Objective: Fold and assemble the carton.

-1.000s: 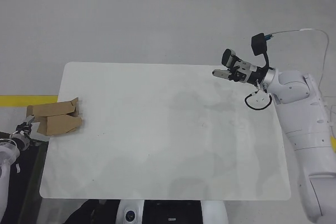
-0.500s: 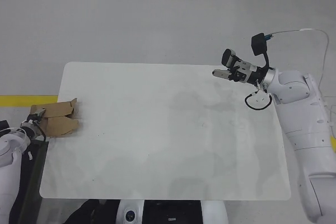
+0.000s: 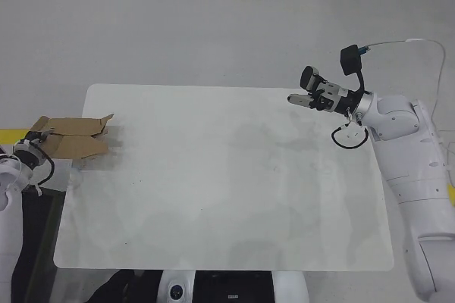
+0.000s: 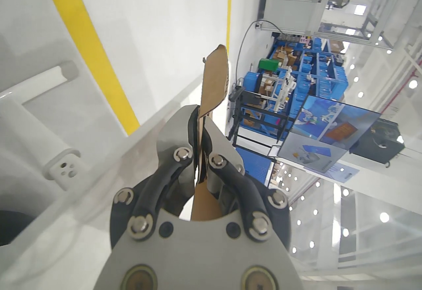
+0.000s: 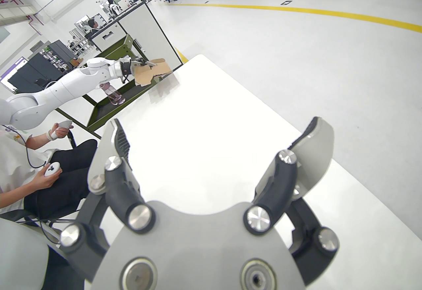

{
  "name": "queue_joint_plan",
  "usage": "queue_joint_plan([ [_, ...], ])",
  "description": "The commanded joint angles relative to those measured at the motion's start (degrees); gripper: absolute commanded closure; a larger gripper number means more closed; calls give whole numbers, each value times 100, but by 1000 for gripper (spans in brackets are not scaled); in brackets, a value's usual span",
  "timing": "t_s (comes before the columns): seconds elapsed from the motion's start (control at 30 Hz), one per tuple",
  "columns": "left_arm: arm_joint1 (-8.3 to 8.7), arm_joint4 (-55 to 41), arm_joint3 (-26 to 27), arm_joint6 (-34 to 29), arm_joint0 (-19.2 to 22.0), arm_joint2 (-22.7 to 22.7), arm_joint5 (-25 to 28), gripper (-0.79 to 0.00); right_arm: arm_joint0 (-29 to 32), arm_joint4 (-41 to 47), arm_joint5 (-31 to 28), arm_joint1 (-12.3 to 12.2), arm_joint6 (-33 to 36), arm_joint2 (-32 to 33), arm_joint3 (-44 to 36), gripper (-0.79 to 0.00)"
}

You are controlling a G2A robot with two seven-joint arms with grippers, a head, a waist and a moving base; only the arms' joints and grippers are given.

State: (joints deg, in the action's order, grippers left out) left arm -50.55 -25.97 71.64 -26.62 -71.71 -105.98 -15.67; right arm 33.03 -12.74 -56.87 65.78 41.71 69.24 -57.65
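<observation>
So, from the top view we see the carton (image 3: 74,135) as a flattened brown blank at the left edge of the table (image 3: 235,197), partly over the corner and partly beyond it, its flaps loose. Our left gripper (image 3: 36,141) has it by the outer end. Our right gripper (image 3: 294,98) hangs over the far right corner, well apart from the carton.

From the left wrist view, the jaws are clamped on a thin edge of cardboard, which sticks out beyond the fingertips, seen edge-on.

From the right wrist view, the two fingers stand wide apart with nothing between them, above bare tabletop. Across the table the carton sits in the other arm's grip.

We judge the task barely begun. The blank is in hand, but no panel is squared up and no flap is folded or tucked. All the shaping remains, and it likely needs both grippers at the carton.
</observation>
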Motion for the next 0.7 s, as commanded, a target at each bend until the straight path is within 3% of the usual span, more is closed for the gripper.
queue_joint_plan([
  [0.0,-9,-118,149,87,49,-49,-3,0,0,0,0,0,0,0,0,-785],
  [0.33,-42,-600,769,78,416,-31,-40,0,0,0,0,0,0,0,0,-785],
  [0.67,-113,-694,865,-606,1064,757,468,0,0,0,0,0,0,0,0,-785],
])
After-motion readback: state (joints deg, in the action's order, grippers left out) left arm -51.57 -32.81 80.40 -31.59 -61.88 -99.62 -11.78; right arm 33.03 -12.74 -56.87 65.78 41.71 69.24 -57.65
